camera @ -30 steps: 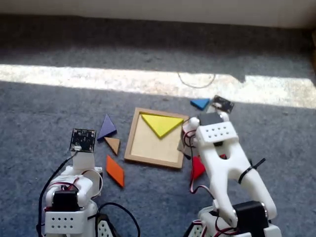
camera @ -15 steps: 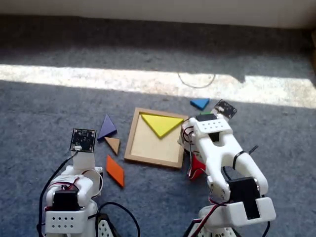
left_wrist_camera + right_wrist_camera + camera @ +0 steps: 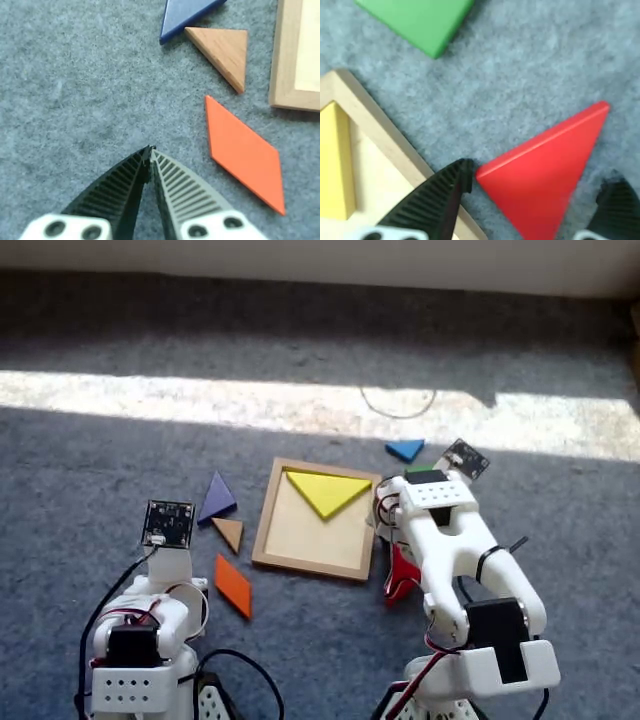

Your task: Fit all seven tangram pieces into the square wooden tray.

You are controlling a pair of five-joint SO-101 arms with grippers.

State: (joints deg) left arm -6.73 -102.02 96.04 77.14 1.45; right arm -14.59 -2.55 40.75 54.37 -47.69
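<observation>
The square wooden tray (image 3: 262,540) lies mid-carpet with a yellow triangle (image 3: 326,490) in its far part. Left of it lie a dark blue triangle (image 3: 216,497), a wooden triangle (image 3: 229,532) and an orange parallelogram (image 3: 232,586). A light blue triangle (image 3: 405,450) lies beyond the tray's right corner. A red triangle (image 3: 400,575) lies right of the tray, under the right arm. My right gripper (image 3: 535,192) is open and straddles the red triangle (image 3: 540,185), beside the tray's rim (image 3: 385,137); a green piece (image 3: 417,20) lies farther off. My left gripper (image 3: 151,152) is shut over bare carpet near the orange parallelogram (image 3: 245,155).
A thin loop of wire (image 3: 398,400) lies on the sunlit strip of carpet beyond the pieces. Blue-grey carpet surrounds everything, with open room in front of the tray between the two arm bases.
The right arm has lowered over the red triangle. The left arm and all the pieces have stayed put.
</observation>
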